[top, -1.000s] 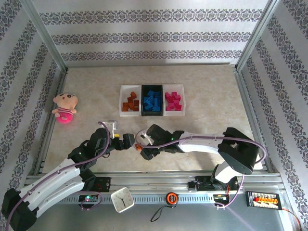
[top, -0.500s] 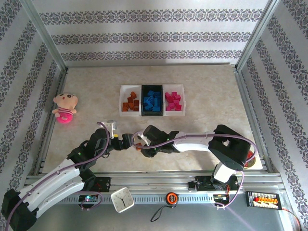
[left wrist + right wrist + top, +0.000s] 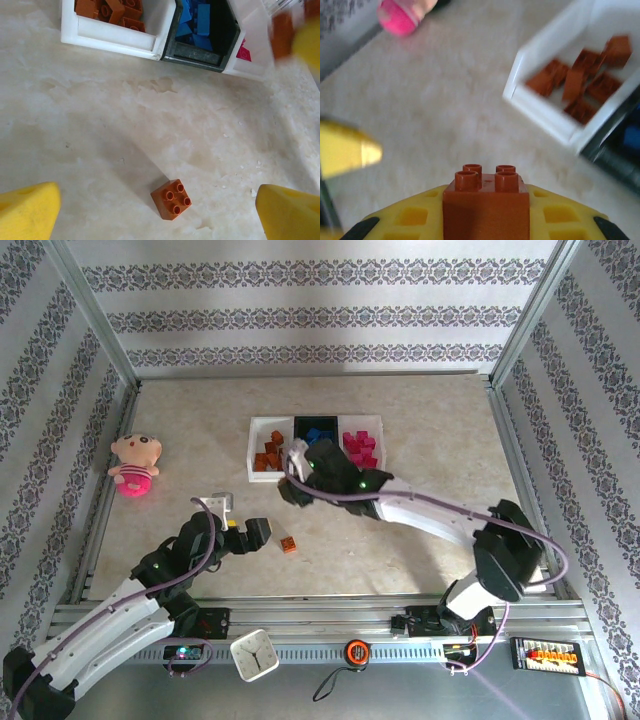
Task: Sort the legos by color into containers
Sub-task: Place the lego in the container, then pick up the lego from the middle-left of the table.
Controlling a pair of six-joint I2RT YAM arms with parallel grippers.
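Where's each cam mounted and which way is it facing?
Top external: overhead at the near edge, looking down on the table; left hand and right hand show.
Left wrist: behind the left hand, aimed down and forward at a loose orange-brown brick and the white tray of orange-brown bricks; own yellow fingertips in the bottom corners.
Right wrist: behind the right hand, aimed at that tray and the pink doll; own fingers clamp a held brick.
Shared: both wrist views see that tray.

Orange-brown brick (image 3: 486, 210); beige marbled table (image 3: 100, 125); white-black-white trays (image 3: 120, 44); yellow left end effector fingers (image 3: 27, 210).
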